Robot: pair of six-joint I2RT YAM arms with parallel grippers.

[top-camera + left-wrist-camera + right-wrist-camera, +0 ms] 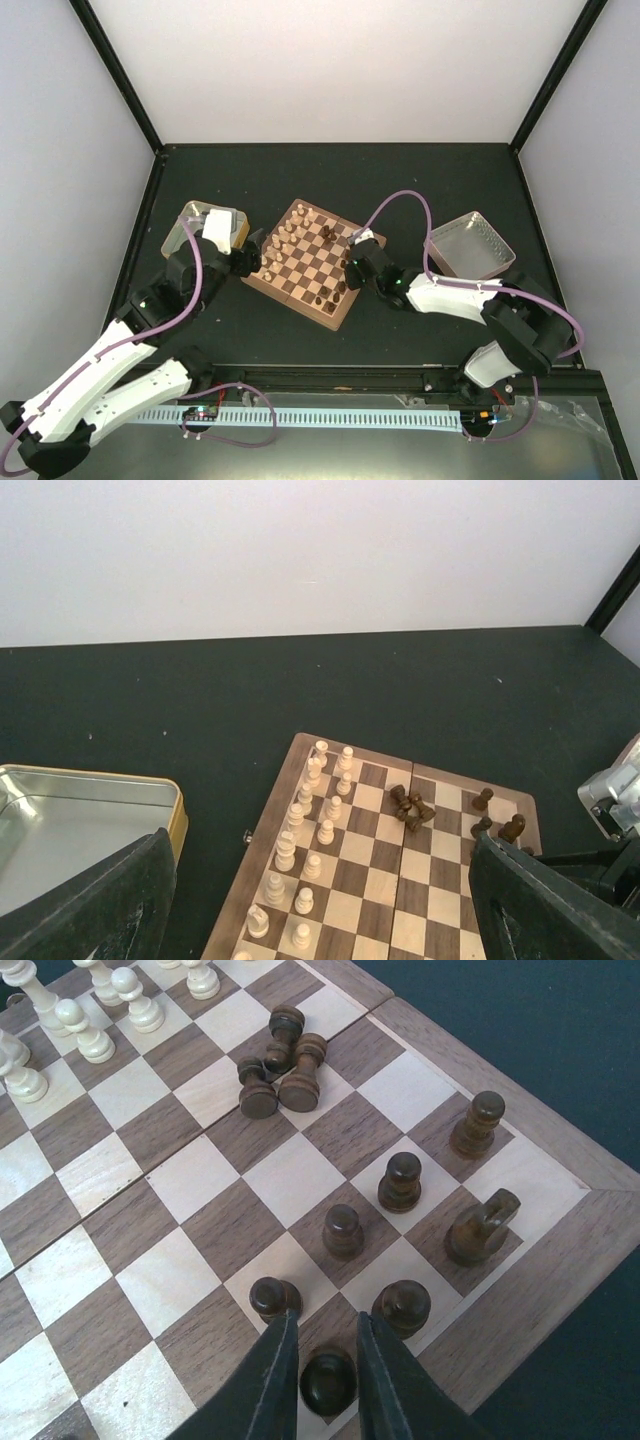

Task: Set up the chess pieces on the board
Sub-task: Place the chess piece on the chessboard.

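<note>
Dark brown piece point(328, 1380) sits on an edge square on the right side of the board point(560, 1250). Right fingers point(265, 1395) hug both its sides, can't tell if they're actually pinching. Left fingers point(100, 900) wide apart, empty.
</note>
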